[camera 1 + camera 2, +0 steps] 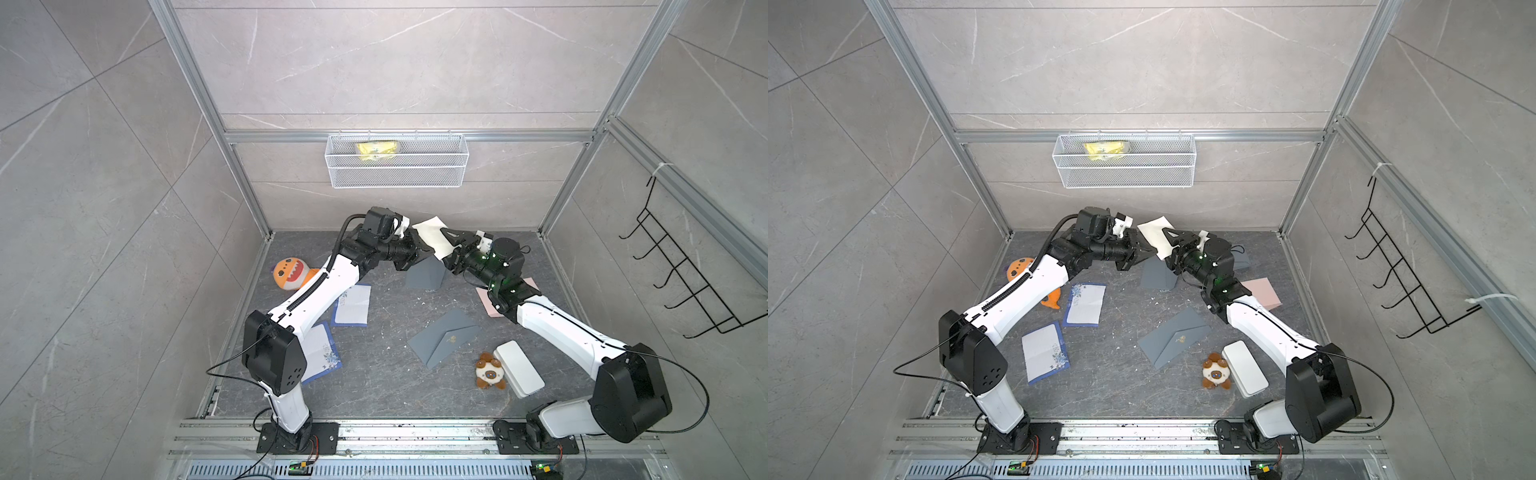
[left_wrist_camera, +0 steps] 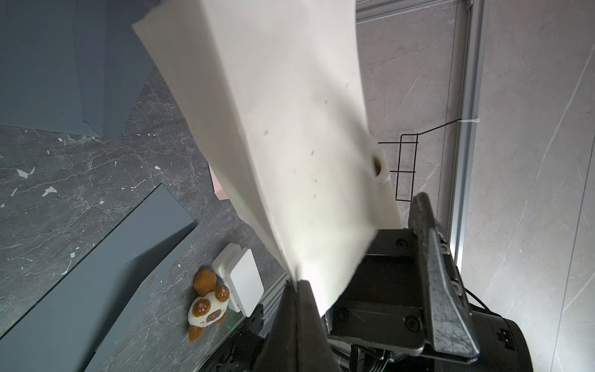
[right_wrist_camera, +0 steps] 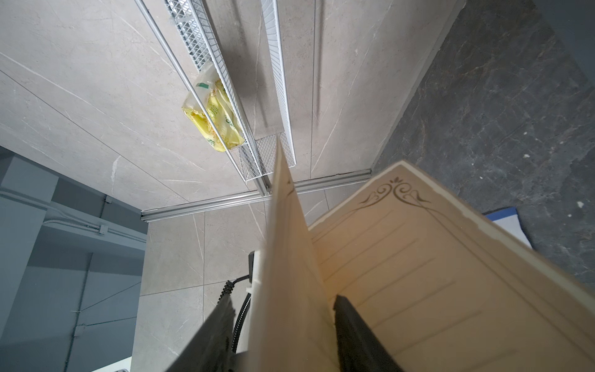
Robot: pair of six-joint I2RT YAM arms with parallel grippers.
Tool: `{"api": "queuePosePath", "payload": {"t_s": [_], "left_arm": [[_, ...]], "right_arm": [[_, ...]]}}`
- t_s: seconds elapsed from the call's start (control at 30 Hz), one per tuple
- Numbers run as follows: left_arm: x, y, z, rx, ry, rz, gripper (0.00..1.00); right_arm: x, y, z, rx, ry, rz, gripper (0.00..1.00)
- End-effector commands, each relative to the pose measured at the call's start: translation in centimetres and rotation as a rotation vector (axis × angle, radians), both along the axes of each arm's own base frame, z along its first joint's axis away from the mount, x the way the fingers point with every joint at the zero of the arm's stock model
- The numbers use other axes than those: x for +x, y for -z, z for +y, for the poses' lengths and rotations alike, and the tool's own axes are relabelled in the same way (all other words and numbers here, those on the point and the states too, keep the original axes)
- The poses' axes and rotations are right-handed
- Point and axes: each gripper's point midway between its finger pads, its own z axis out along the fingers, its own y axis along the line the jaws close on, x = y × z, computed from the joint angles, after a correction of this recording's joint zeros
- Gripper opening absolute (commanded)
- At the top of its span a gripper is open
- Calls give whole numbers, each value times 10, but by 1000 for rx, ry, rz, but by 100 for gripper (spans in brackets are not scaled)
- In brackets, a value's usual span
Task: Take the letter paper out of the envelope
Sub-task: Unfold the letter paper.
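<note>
My left hand point(image 2: 297, 285) is pinching the letter paper point(image 2: 283, 112) above the envelope point(image 1: 426, 276) so it hangs clear — my right hand point(image 3: 283, 299) is straddling it, unclamped.

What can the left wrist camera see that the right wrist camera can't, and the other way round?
Only the left wrist view shows a plush bear, a white box, a grey envelope lying flat and a black wire rack on the wall. Only the right wrist view shows a wire basket holding a yellow packet, and the paper's ruled, ornamented side. Both show the cream letter paper and the dark stone table.
</note>
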Motion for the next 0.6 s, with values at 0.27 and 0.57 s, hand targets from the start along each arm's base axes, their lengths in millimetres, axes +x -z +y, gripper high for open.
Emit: {"api": "queuePosePath", "payload": {"t_s": [0.27,0.57], "left_arm": [[-1,-19,-6,-40,21,-43,0],[-2,-21,-5,-36,31,-49,0]], "right_arm": [[-4,4,18,-72,-77,18,32],[-7,22,18,-126,-89,49,20]]}}
